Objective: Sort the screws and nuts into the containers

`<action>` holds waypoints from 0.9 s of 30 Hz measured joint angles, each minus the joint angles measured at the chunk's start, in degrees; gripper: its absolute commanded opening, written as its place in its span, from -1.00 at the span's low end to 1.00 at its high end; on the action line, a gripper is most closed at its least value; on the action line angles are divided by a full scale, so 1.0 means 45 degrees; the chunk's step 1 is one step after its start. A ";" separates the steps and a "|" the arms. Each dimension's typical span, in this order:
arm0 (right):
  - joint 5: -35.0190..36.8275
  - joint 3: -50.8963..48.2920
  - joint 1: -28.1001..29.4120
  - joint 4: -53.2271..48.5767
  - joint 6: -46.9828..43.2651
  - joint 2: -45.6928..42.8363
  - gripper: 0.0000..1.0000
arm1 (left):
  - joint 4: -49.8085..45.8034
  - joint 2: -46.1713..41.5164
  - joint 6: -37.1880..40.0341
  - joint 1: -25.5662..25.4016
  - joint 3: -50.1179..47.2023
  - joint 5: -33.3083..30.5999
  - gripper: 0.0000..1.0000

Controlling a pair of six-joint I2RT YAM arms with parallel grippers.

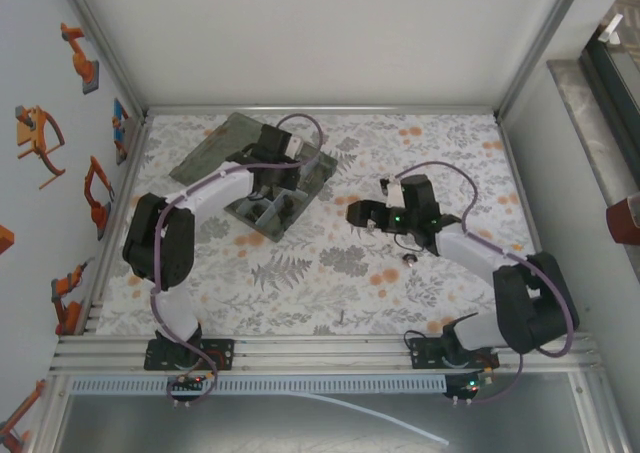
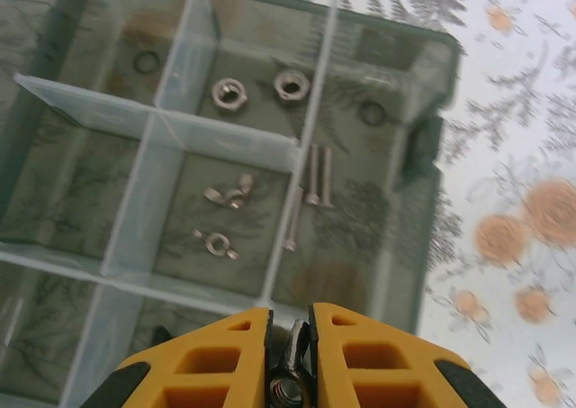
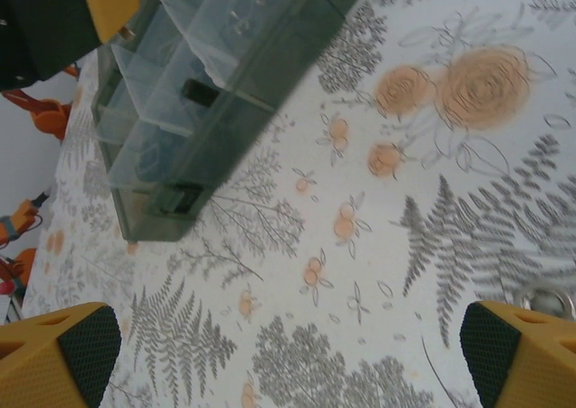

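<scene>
A nut is clamped between the nearly closed fingers of the left gripper, held over the organiser box. The right gripper is spread wide and empty, beside the box.

My left gripper hangs above the translucent grey plastic organiser box. My right gripper hovers off the box's right side; a tiny dark metal piece lies behind it, nearer me.
</scene>
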 measured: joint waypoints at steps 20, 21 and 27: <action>0.0248 0.1370 -0.0039 -0.0593 -0.0665 0.1273 0.95 | 0.0500 0.2540 0.0437 0.0675 0.1889 -0.0554 -0.36; 0.0287 0.1336 -0.0039 -0.0656 -0.0690 0.1156 0.95 | 0.0505 0.2404 0.0442 0.0656 0.1763 -0.0568 -0.35; 0.1506 0.1287 -0.0063 -0.2229 -0.1010 0.0461 0.89 | 0.0869 0.0607 0.0457 -0.0034 0.0379 -0.0631 -0.28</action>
